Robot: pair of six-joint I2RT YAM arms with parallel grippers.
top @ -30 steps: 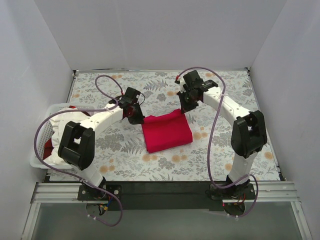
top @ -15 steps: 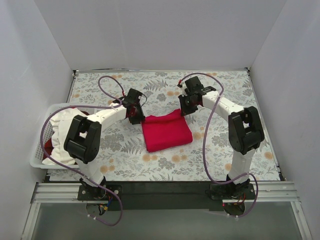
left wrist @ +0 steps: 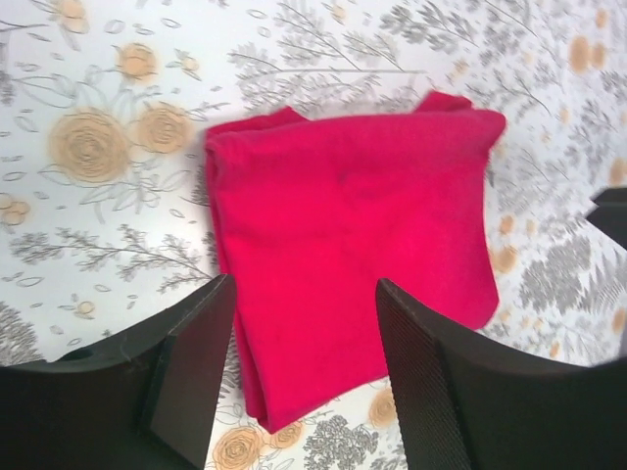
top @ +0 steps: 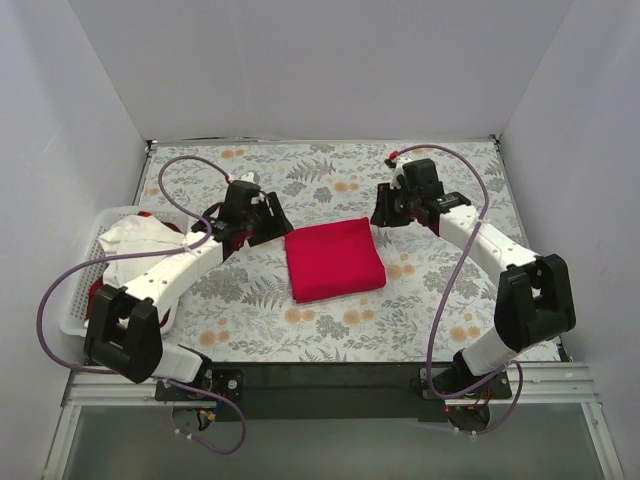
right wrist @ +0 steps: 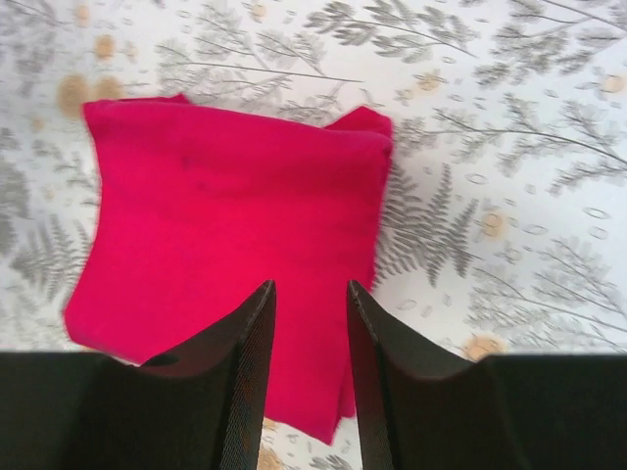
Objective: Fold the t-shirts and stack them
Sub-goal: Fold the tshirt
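Floral worktop [top: 320, 170] now bears the red t-shirt [top: 334, 258], folded square at its middle. Left end effector [top: 276, 224] and right end effector [top: 383, 214] have released it, jaws spread and empty, backing off to either side; this fold looks finished.

Plain white walls [top: 320, 70] on three sides, floral grey tablecloth [top: 250, 310], soft even light.

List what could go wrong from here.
1. The left tool and right tool hang open beside the folded red t-shirt; a low sweep might snag its loose far corners.
2. The left arm's purple cable crosses the white t-shirt heaped in the basket and might drag it.
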